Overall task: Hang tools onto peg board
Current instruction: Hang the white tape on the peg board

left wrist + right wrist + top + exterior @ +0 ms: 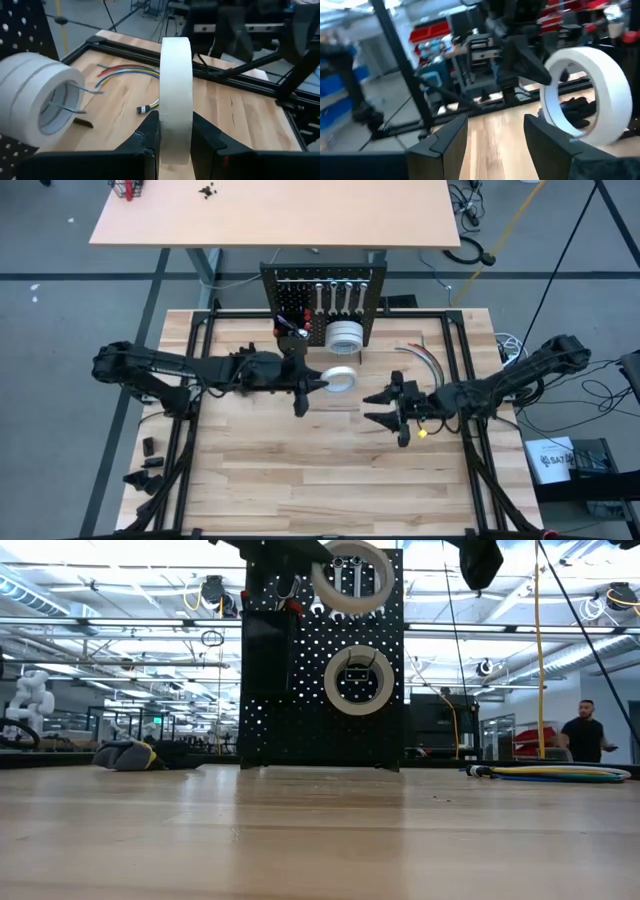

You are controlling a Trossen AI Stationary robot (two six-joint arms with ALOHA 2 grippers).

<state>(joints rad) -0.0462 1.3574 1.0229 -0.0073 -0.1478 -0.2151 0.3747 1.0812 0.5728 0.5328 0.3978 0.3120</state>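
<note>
The black peg board [322, 298] stands upright at the table's far edge, with silver wrenches [334, 293] hanging on it and red- and black-handled screwdrivers [290, 320] at its left. A stack of white tape rolls [35, 100] hangs by its holes on wire hooks [82, 90] [358, 680]. My left gripper [318, 383] is just in front of the board, shut on another white tape roll [175, 95] [352, 575]. My right gripper [385, 408] hovers open to the right of that roll, holding nothing [495, 135]. My left gripper pinches the tape roll between its two fingers [150, 140], one on each flat side face, at the part of the ring nearest the wrist [175, 142]. The fingers come level from the table's left. The roll stands upright on edge, lifted clear above the table, its hole facing the peg board.
Coloured cables [420, 360] lie on the table right of the board, with a small connector [144, 108] nearby. A black metal frame [455, 370] borders the wooden tabletop. Black gloves [148, 470] lie at the far left. A person [582, 732] stands far behind the table.
</note>
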